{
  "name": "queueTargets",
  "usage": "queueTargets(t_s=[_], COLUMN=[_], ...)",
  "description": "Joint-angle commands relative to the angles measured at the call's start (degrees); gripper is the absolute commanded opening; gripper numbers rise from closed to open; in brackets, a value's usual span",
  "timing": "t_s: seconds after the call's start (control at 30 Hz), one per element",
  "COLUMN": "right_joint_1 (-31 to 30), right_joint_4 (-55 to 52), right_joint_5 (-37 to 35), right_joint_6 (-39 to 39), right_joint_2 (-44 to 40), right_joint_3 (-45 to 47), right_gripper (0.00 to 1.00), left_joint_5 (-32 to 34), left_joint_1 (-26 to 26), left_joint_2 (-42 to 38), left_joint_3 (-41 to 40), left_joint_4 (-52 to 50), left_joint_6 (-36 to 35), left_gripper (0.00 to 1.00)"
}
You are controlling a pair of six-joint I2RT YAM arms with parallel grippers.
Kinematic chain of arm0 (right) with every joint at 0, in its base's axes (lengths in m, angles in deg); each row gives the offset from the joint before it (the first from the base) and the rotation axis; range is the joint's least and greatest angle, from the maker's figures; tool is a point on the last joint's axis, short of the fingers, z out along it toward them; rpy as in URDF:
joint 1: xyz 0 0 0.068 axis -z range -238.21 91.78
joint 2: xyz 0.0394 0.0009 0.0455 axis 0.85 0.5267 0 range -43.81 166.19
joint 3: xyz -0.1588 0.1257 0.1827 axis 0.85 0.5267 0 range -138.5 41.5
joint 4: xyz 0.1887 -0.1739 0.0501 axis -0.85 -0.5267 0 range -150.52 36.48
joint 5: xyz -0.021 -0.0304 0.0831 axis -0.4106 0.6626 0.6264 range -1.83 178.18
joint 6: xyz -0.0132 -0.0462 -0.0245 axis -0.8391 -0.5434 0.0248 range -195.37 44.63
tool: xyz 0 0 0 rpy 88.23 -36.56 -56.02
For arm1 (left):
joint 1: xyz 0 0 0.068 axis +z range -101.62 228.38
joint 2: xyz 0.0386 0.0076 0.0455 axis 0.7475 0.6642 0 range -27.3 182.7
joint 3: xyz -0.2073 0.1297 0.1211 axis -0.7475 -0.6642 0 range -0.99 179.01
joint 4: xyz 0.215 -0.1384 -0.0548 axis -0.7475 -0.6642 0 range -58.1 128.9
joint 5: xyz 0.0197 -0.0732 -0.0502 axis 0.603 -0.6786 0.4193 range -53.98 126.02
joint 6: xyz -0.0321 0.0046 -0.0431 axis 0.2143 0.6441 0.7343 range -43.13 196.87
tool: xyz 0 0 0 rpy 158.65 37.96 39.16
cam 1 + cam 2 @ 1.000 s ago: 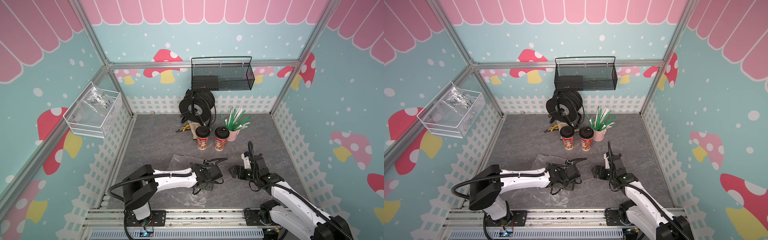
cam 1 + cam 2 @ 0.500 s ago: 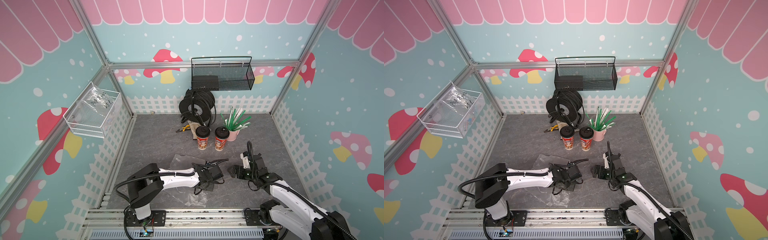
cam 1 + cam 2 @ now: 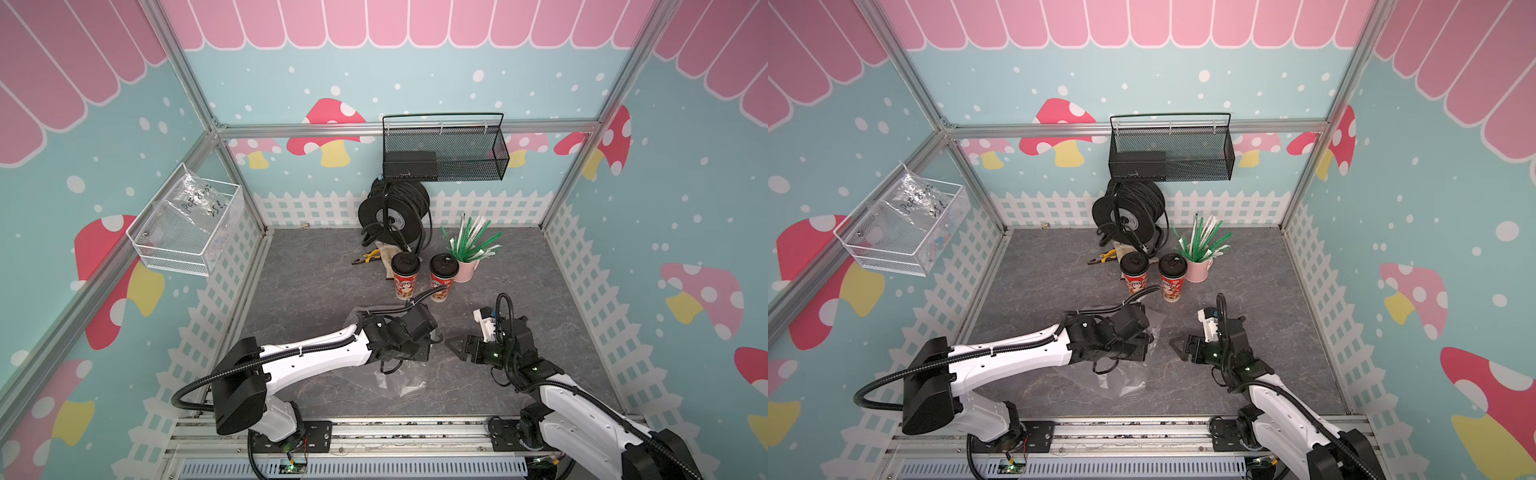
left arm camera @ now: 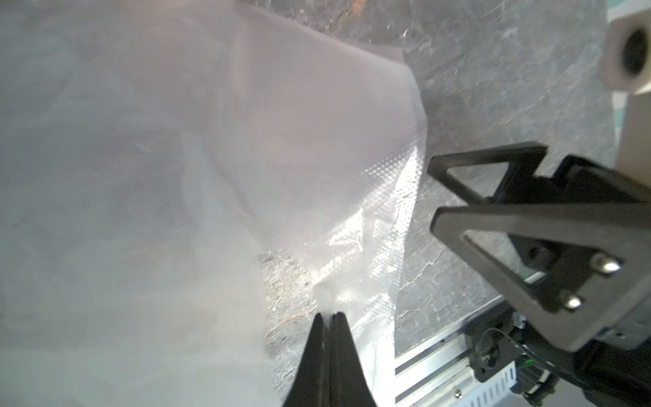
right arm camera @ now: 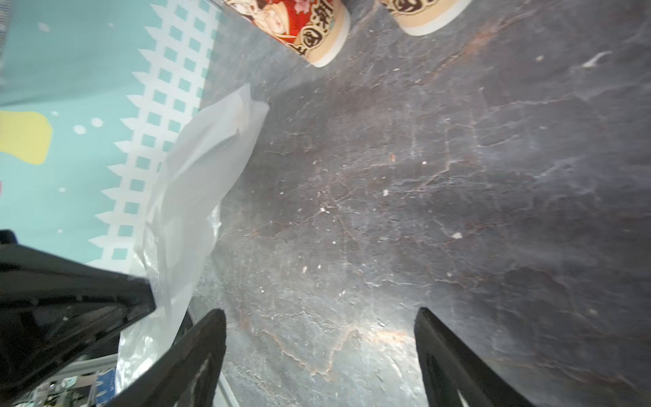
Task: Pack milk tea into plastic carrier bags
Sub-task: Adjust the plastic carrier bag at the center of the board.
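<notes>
Two milk tea cups (image 3: 404, 276) (image 3: 442, 277), red-orange with black lids, stand upright side by side mid-table; both top views show them. The clear plastic carrier bag (image 3: 401, 384) lies crumpled under my left arm. My left gripper (image 4: 329, 313) is shut on a fold of the bag (image 4: 281, 141) and holds it slightly off the table. My right gripper (image 5: 318, 313) is open and empty just above the bare table, its fingertips (image 3: 451, 347) facing the left gripper (image 3: 434, 338) a short gap away. The bag (image 5: 197, 183) hangs beside its left finger.
A black cable reel (image 3: 392, 212), pliers (image 3: 365, 257) and a pink cup of green-white straws (image 3: 467, 266) sit behind the cups. A black mesh basket (image 3: 444, 153) hangs on the back wall, a white wire basket (image 3: 187, 228) on the left wall. A metal rail (image 3: 374, 432) borders the front.
My left gripper has closed on the bag's edge and pulled it up a little. My right gripper has edged toward the left one, its jaws slightly narrower.
</notes>
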Motion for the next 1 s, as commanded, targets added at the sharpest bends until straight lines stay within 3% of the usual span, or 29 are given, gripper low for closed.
queueTargets(t_s=[0.0, 0.17, 0.4, 0.53, 0.83, 0.97], right_joint_1=[-1.1, -3.0, -8.2, -11.1, -13.9, -14.3], right_joint_4=[8.7, 13.8, 22.0, 24.0, 31.0, 34.8], right_joint_5=[5.5, 5.0, 4.8, 3.4, 2.6, 3.3], right_joint_6=[4.2, 7.8, 10.2, 10.1, 10.2, 11.4], right_joint_2=[-2.5, -4.5, 3.1, 6.8, 17.0, 19.8], right_joint_3=[0.5, 2.1, 1.7, 0.9, -0.7, -1.1], right_gripper=[0.82, 0.73, 0.61, 0.47, 0.32, 0.19], left_joint_5=[-1.1, -1.9, -5.0, -5.3, -5.3, -5.1], left_joint_1=[0.9, 1.6, 3.5, 4.2, 4.7, 5.1], left_joint_2=[0.3, 0.0, -2.0, -2.5, -2.8, -3.4], left_joint_3=[0.6, -0.5, -4.9, -5.8, -6.4, -6.8], left_joint_4=[-0.9, 0.1, 5.9, 6.8, 8.6, 8.6], left_joint_6=[0.2, 1.1, 4.1, 4.5, 5.5, 5.7], left_gripper=[0.0, 0.0, 0.0, 0.0, 0.0, 0.0])
